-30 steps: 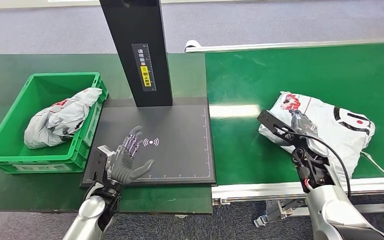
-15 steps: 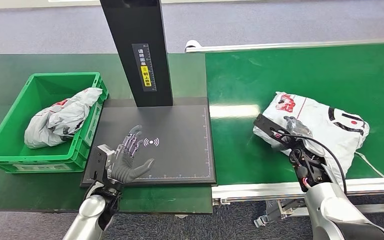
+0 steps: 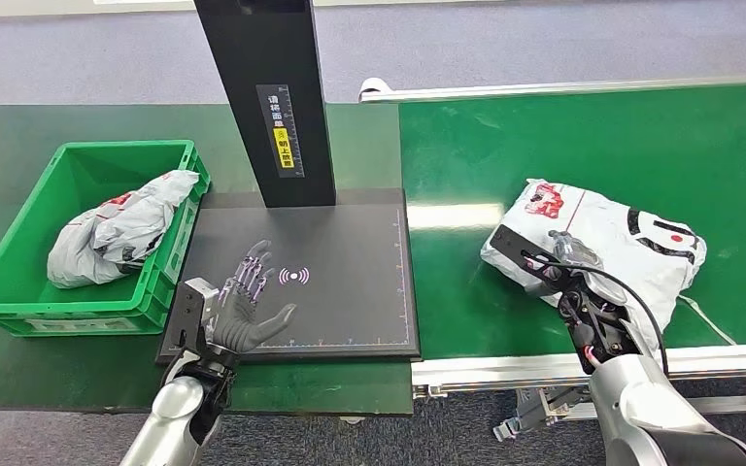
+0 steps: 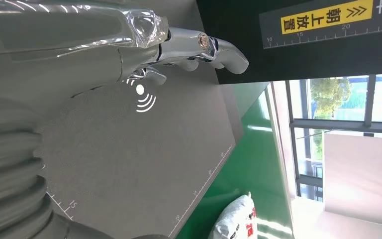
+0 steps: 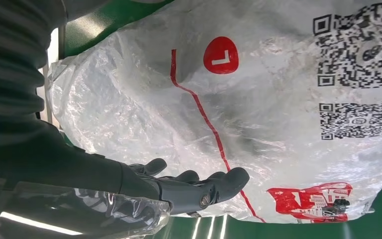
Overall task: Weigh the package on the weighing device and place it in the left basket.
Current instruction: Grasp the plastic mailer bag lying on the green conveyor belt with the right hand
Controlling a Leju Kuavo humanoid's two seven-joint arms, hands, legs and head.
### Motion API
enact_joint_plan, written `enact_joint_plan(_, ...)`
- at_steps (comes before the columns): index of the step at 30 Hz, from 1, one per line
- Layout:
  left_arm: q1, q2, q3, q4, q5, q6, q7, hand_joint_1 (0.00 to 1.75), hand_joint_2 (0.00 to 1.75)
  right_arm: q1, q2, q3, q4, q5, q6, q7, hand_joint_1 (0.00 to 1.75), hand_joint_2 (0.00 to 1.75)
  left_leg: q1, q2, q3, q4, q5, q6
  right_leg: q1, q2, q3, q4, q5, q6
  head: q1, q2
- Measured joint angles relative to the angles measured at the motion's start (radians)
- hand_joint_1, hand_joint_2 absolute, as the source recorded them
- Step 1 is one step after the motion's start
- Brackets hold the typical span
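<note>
A white plastic package [image 3: 622, 233] with red and black prints lies on the green conveyor belt [image 3: 593, 136], to the right of the scale. My right hand [image 3: 568, 254] lies with fingers stretched over the package's near left part; in the right wrist view the right hand [image 5: 179, 186] reaches along the package [image 5: 278, 99] without gripping it. The left hand [image 3: 248, 309] hovers open, fingers spread, over the near left part of the dark scale plate [image 3: 350, 252]. The left wrist view shows the left hand [image 4: 179, 45], the plate [image 4: 129, 159] and the package's end [image 4: 236, 219].
The scale's black column [image 3: 267, 97] rises from the plate's far edge. Left of the plate, a green basket [image 3: 19, 291] holds another white bag [image 3: 117, 233]. The conveyor's metal front rail [image 3: 505, 369] runs below my right hand.
The package has shifted left along the belt toward the scale, and my right hand has moved left with it. The left hand has barely moved.
</note>
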Motion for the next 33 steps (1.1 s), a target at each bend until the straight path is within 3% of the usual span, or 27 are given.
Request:
enact_joint_plan(29, 0.000, 0.000, 0.005, 0.000, -0.002, -0.009, -0.010, 0.00, 1.75, -0.020, 0.017, 0.026, 0.044, -0.002, 0.063, -0.017, 0.00, 1.75, 0.000, 0.000, 0.000, 0.000, 0.000, 0.000, 0.000, 0.000, 0.000, 0.000, 0.000, 0.000, 0.000, 0.000)
enact_joint_plan(31, 0.001, 0.001, 0.005, 0.000, -0.003, -0.009, -0.015, 0.00, 1.75, -0.023, 0.021, 0.028, 0.049, -0.008, 0.077, -0.041, 0.41, 1.75, 0.000, 0.000, 0.000, 0.000, 0.000, 0.000, 0.000, 0.000, 0.000, 0.000, 0.000, 0.000, 0.000, 0.000)
enact_joint_plan(33, 0.001, 0.002, 0.005, 0.001, -0.003, -0.009, -0.020, 0.00, 1.75, -0.025, 0.027, 0.031, 0.054, -0.013, 0.087, -0.059, 1.05, 1.75, 0.000, 0.000, 0.000, 0.000, 0.000, 0.000, 0.000, 0.000, 0.000, 0.000, 0.000, 0.000, 0.000, 0.000)
